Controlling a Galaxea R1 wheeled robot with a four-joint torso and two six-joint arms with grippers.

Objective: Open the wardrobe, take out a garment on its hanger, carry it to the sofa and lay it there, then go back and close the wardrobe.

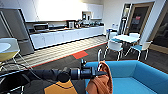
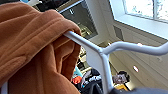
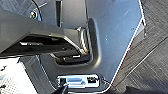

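My left arm reaches in from the left, and its gripper is shut on the white hanger. The orange garment hangs from that hanger just over the near left end of the blue sofa. Close up in the left wrist view, the garment drapes in thick folds over one arm of the hanger. In the right wrist view I see grey robot metalwork above dark carpet.
A white table with white and blue chairs stands beyond the sofa on the right. A long white kitchen counter and a steel fridge line the back. A yellow-and-white chair is at the left.
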